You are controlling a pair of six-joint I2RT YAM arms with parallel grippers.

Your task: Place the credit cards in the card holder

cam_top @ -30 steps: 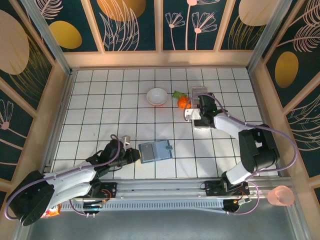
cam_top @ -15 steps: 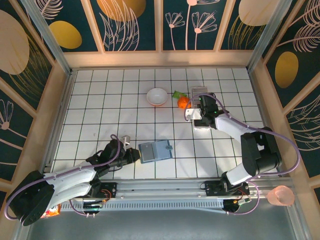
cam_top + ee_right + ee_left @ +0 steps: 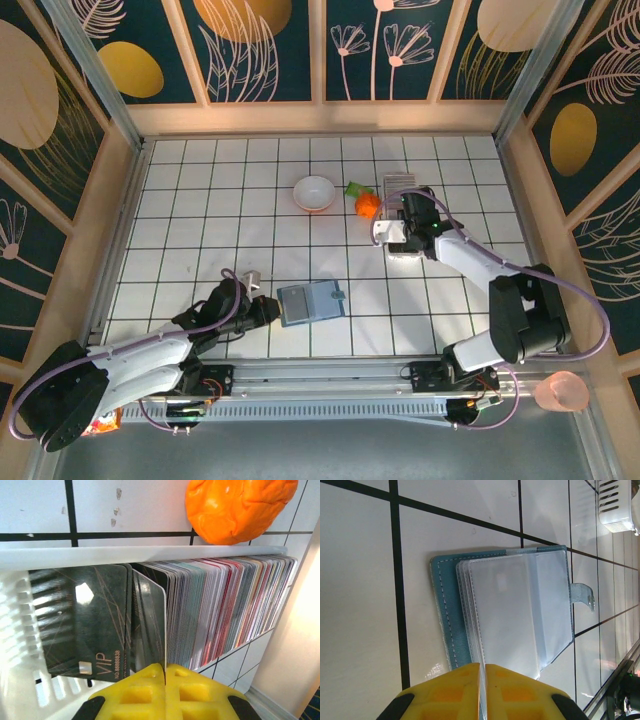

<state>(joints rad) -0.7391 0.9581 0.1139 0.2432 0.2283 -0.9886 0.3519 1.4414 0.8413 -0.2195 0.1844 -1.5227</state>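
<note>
Credit cards (image 3: 225, 610) stand edge-on, packed tight in a white tray (image 3: 150, 551) at the far right of the surface, just beside an orange lump (image 3: 240, 507). The right jaws are pressed together on the top edge of one dark card (image 3: 150, 625) at the front of the row, with a loose VIP card (image 3: 80, 625) leaning against it. The card holder (image 3: 445, 610) lies open on the surface near the left arm, well apart from the tray, and the left jaws look pinched on the edge of one of its clear sleeves (image 3: 510, 610).

Several things could spoil the lift. The grip is only on a thin edge, so the card may pivot or slide out once it is clear of the row. The VIP card touches it and could be dragged up by friction and dropped outside the tray. The tray looks light and might tip or shift if the card binds. At the holder, the sleeves lie stacked close, so a weak pinch could let the pocket fall flat, and a card arriving tilted may buckle the sleeve or slip between the wrong layers
</note>
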